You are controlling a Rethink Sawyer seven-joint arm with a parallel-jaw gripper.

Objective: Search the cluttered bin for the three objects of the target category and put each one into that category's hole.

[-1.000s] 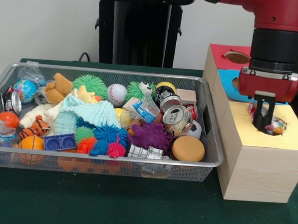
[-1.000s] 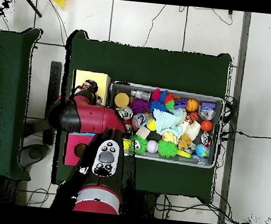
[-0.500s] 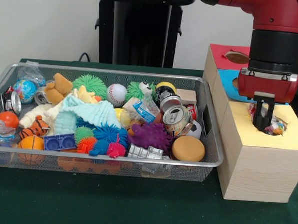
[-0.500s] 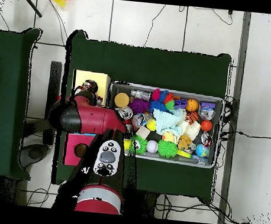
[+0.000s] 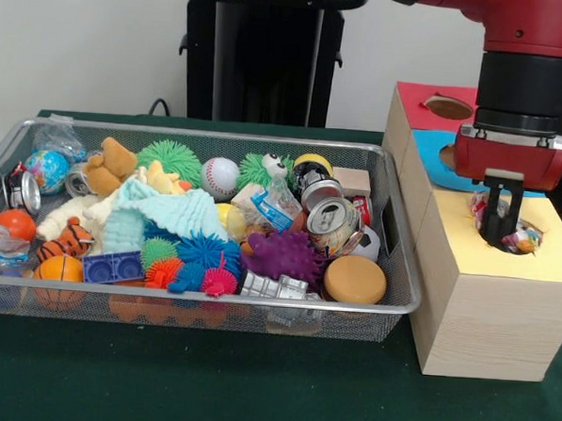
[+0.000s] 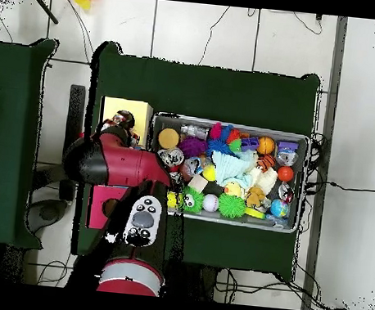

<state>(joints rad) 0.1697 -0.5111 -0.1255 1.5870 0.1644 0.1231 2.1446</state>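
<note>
Front view, left to right. We see the wire bin (image 5: 191, 300) on the green bench (image 5: 206, 386), crowded with toys: a mint knitted cloth (image 5: 163, 214), spiky balls, a crushed can (image 5: 332, 224). We find no dotted fabric among them. Right of the bin stands the wood box with the yellow-framed hole (image 5: 520, 244). The hand (image 5: 501, 243) reaches into that hole; we cannot tell how wide it stands. Dotted fabric (image 5: 523, 242) lies in the hole, beside the hand.
</note>
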